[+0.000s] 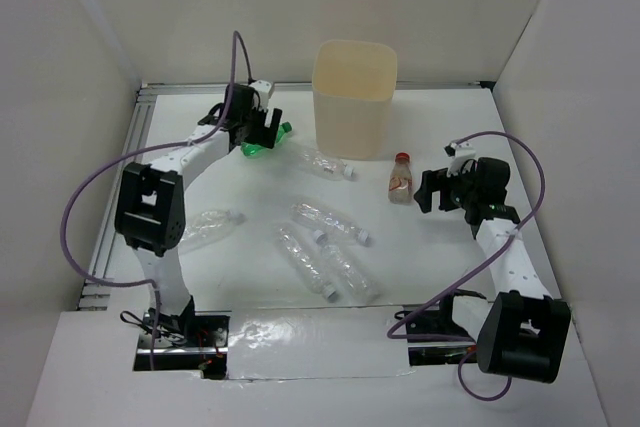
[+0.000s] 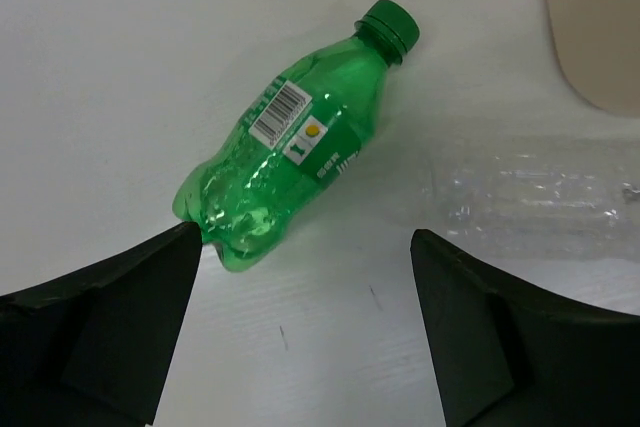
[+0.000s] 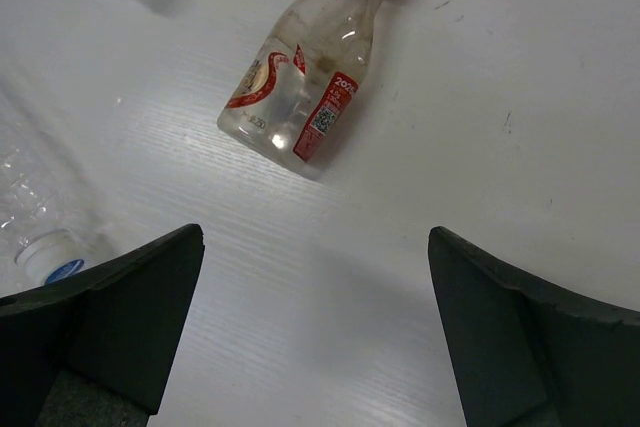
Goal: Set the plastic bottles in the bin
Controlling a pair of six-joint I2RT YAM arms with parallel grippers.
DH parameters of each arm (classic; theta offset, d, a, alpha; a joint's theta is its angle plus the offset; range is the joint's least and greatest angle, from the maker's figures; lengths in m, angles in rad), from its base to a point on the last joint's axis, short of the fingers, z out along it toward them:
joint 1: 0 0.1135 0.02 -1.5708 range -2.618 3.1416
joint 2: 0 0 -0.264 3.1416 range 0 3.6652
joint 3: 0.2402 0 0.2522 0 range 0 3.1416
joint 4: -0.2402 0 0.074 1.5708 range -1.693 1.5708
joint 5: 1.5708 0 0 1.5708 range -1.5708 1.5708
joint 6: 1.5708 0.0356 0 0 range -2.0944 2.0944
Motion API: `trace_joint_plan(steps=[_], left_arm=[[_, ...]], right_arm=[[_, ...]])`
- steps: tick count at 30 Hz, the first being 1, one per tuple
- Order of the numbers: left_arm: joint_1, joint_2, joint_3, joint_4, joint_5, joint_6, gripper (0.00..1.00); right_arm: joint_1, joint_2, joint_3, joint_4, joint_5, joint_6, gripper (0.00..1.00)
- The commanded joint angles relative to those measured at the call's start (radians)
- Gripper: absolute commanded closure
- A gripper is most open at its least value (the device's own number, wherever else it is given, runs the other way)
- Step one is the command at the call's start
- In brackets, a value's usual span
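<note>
The cream bin (image 1: 355, 97) stands upright at the back of the table. A green bottle (image 1: 265, 144) lies to its left, and my left gripper (image 1: 262, 132) hovers over it. In the left wrist view the green bottle (image 2: 290, 147) lies just beyond the open left gripper (image 2: 305, 237), its base near the left fingertip. A short red-capped bottle (image 1: 401, 179) lies right of the bin. My right gripper (image 1: 428, 190) is beside it, open. In the right wrist view that bottle (image 3: 300, 87) lies ahead of the empty right gripper (image 3: 315, 237). Several clear bottles (image 1: 330, 219) lie mid-table.
One clear bottle (image 1: 322, 162) lies right in front of the bin, showing as a clear bottle (image 2: 540, 187) in the left wrist view. Another (image 1: 210, 227) lies by the left arm. White walls enclose the table on three sides.
</note>
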Motion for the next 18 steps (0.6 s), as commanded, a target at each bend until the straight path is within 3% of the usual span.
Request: trace_joint_plan(steps=[1, 13, 17, 18], left_arm=[[-0.015, 0.088, 0.092, -0.005, -0.061, 0.099, 0.01], [0.006, 0.317, 0.184, 0.004, -0.091, 0.133, 0.01], [-0.003, 0.342, 0.184, 0.004, -0.091, 0.122, 0.18], [-0.012, 0.342, 0.184, 0.004, -0.091, 0.112, 0.34]], right_arm=[[-0.013, 0.013, 0.055, -0.025, -0.030, -0.016, 0.00], [-0.013, 0.060, 0.092, -0.097, -0.103, -0.067, 0.00], [-0.013, 0.082, 0.101, -0.097, -0.141, -0.079, 0.00], [-0.013, 0.082, 0.101, -0.097, -0.154, -0.090, 0.00]])
